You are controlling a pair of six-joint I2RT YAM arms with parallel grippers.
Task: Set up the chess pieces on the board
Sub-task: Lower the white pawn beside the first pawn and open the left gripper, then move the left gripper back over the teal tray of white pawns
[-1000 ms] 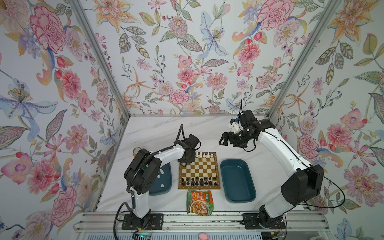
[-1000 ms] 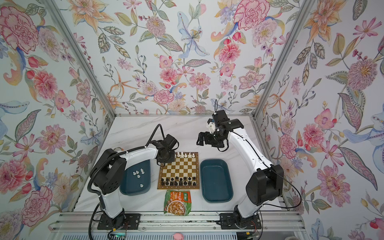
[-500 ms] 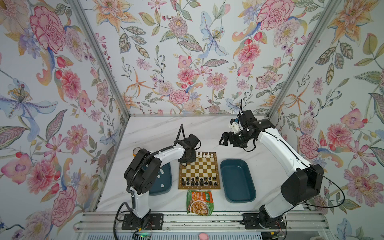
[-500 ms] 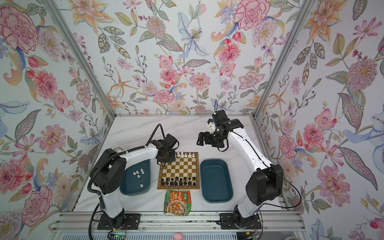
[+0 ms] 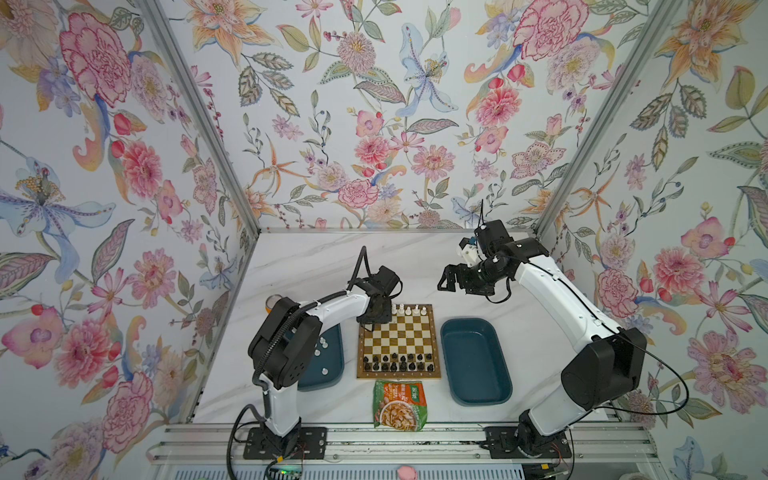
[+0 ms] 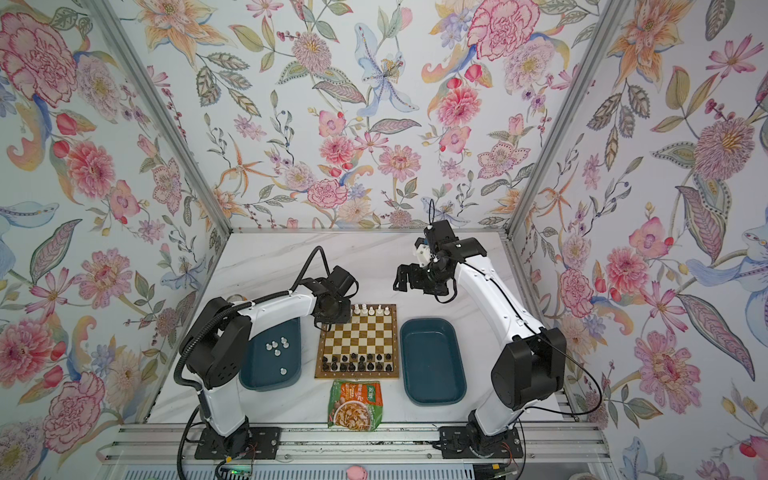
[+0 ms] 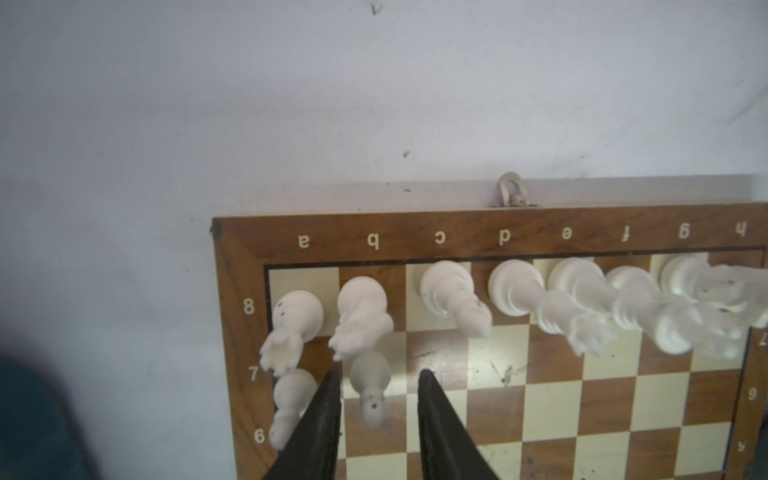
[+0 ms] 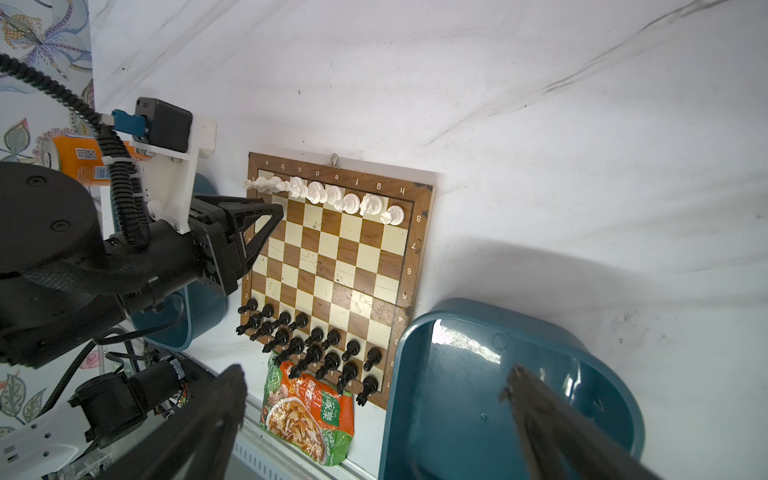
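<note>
The board (image 5: 399, 375) lies mid-table, with black chess pieces (image 5: 399, 362) in its two near rows and white pieces (image 5: 409, 309) along the far row. My left gripper (image 7: 378, 374) hangs over the far-left corner (image 5: 370, 321), open. A white pawn (image 7: 368, 390) stands between its fingers (image 7: 328, 399) with a gap on each side. Another white pawn (image 7: 293, 395) stands on the square beside it. Loose white pawns (image 6: 276, 347) lie in the left tray (image 6: 253, 382). My right gripper (image 5: 446, 282) hovers wide open and empty above the table beyond the right tray (image 8: 376, 376).
An empty teal tray (image 5: 473, 361) sits right of the board. A snack packet (image 5: 400, 405) lies at the board's near edge. An orange can (image 8: 79, 160) stands behind the left arm. Floral walls close in on three sides.
The left jaws have parted a little around the white pawn, which now stands free on the board. Neither arm has visibly moved otherwise.
</note>
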